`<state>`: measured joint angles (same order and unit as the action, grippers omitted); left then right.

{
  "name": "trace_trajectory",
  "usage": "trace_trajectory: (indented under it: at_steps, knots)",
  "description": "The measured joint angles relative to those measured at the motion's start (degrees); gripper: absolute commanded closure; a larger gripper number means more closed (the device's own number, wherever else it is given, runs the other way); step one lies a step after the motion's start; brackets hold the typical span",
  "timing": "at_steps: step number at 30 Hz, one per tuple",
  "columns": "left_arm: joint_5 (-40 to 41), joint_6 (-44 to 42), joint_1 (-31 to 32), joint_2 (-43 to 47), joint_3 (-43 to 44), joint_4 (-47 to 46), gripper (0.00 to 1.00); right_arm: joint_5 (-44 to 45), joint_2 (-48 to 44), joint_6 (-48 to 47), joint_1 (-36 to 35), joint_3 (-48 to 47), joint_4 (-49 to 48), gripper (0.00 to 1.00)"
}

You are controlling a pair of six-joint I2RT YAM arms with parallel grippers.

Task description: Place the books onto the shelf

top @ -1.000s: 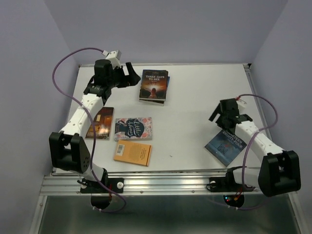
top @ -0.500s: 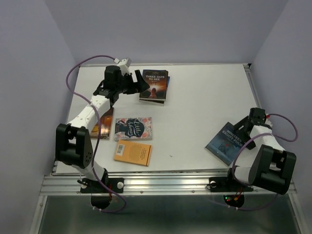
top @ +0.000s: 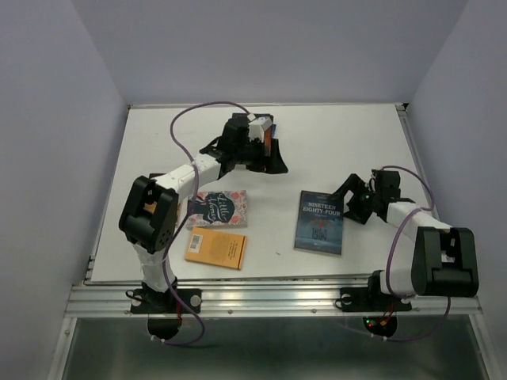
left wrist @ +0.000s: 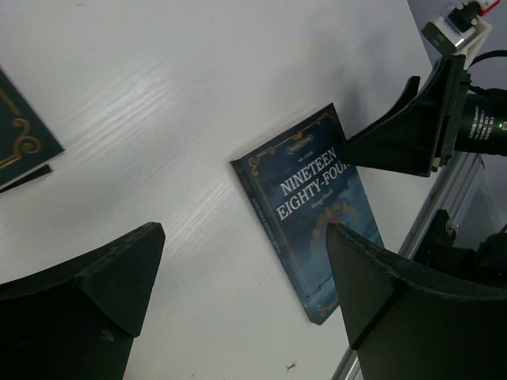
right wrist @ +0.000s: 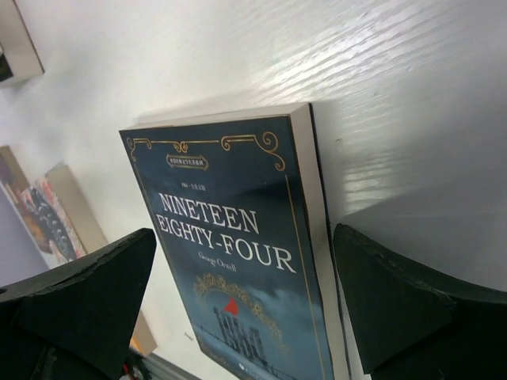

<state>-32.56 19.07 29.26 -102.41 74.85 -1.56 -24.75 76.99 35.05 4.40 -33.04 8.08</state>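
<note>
— where do your books lie?
— blue book (top: 320, 222) flat by the table (top: 348, 134) near edge; floral book (top: 217, 209) and orange book (top: 215, 248) toward the left edge.
— your claws?
— left gripper (top: 268, 162) and right gripper (top: 352, 204) both wide, empty — the right just beside the blue book.

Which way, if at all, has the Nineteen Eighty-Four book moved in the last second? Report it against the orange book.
Yes. In the top view the Nineteen Eighty-Four book has slid left, closer to the orange book, which stayed put.
</note>
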Motion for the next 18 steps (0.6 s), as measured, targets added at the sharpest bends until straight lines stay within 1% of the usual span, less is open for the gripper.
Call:
trace_trajectory:
  at_steps: [2, 8, 18]
  knots:
    - [-1.31, 0.26, 1.66, -1.68, 0.57, -0.2, 0.09, -1.33, 0.13, 1.22, -1.07, 0.0, 0.0, 0.0]
    - [-3.52, 0.98, 5.84, -6.71, 1.27, -0.74, 0.09, -2.78, -1.38, 2.05, -1.09, -0.22, 0.57, 0.0]
    - [-6.16, 2.45, 9.03, -12.72, 1.53, -0.79, 0.14, -7.26, -2.32, 2.05, -1.11, -0.35, 0.57, 0.0]
